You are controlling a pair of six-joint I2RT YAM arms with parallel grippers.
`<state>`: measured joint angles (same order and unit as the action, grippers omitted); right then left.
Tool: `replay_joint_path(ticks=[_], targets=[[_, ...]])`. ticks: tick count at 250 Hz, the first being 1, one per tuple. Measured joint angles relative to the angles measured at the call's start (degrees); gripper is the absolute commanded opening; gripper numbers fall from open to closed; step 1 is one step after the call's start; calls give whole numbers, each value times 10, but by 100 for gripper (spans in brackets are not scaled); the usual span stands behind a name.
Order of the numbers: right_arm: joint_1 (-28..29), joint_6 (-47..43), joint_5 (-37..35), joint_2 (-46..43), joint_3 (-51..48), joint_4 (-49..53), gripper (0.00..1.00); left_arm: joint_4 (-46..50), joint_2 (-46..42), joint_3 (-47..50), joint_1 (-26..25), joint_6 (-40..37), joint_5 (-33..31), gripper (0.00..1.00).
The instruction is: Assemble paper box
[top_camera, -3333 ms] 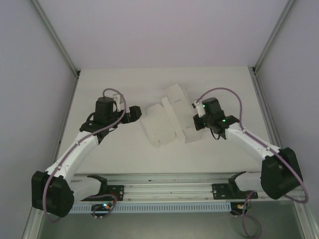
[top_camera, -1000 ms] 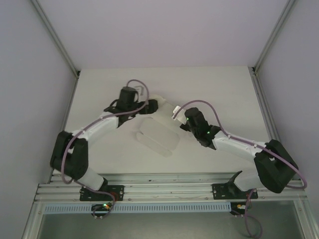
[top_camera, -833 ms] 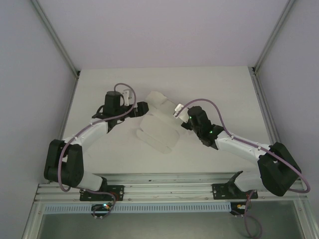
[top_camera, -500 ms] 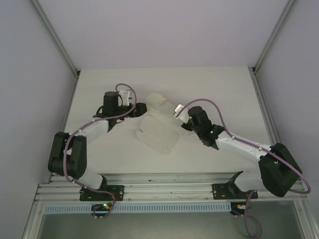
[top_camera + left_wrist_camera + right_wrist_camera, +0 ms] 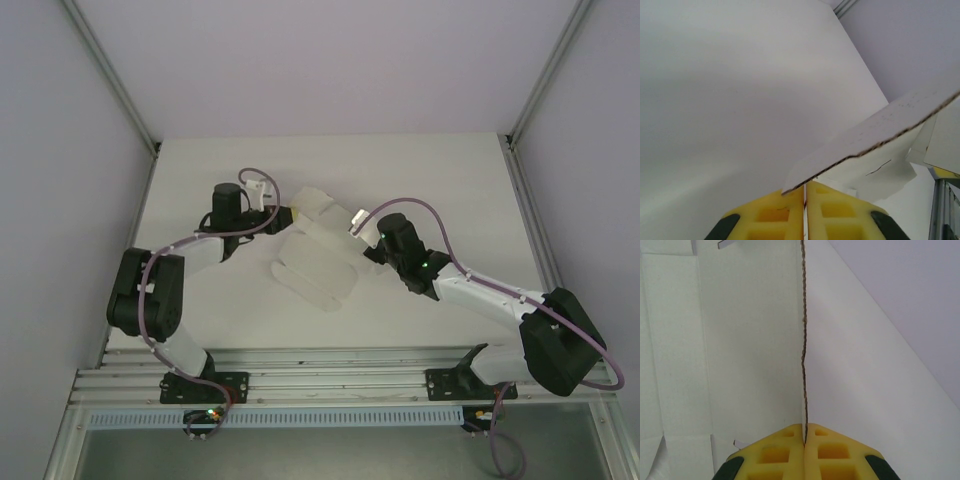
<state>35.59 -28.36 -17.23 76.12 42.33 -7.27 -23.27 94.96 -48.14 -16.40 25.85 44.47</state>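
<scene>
From the top camera, the paper box (image 5: pixel 318 262) is an open white sheet with flaps, held up above the table (image 5: pixel 440 180) between my two arms. My left gripper (image 5: pixel 284 215) is at the far left edge of the paper box and my right gripper (image 5: pixel 364 243) is at its right edge. Both touch the cardboard.

In my left wrist camera, my left gripper (image 5: pixel 805 189) has its yellow pads (image 5: pixel 775 215) pressed together with almost no gap, and a corner of the paper box (image 5: pixel 880 135) goes between them. From the pads the sheet rises to the right, above the table (image 5: pixel 730 100), and its brown cut edge is visible.

In my right wrist camera, my right gripper (image 5: pixel 804 432) is closed too, its pads (image 5: pixel 830 455) meeting on the edge of the paper box (image 5: pixel 740 340). This edge runs straight away from the pads. The creased panels are on its left and the table (image 5: pixel 855 385) is on its right.
</scene>
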Motion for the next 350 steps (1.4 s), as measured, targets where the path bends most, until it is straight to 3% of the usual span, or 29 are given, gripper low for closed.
replay_joint_path(ticks=[28,135,224,260,307,350], targets=[[0,2,2,0,1,3,0,1,-7,11,-2,-4,-8,14],[-2,17,3,0,1,16,0,1,-12,13,-56,-22,-15,14],[-2,29,19,-8,1,21,0,41,-19,12,-150,-60,-148,13],[-2,29,30,-14,0,28,0,45,6,-5,-166,-66,-191,13],[-2,29,41,-22,-8,28,0,8,51,-13,-172,-51,-203,13],[-2,26,37,-22,-8,28,0,-22,61,-11,-173,-30,-191,27]])
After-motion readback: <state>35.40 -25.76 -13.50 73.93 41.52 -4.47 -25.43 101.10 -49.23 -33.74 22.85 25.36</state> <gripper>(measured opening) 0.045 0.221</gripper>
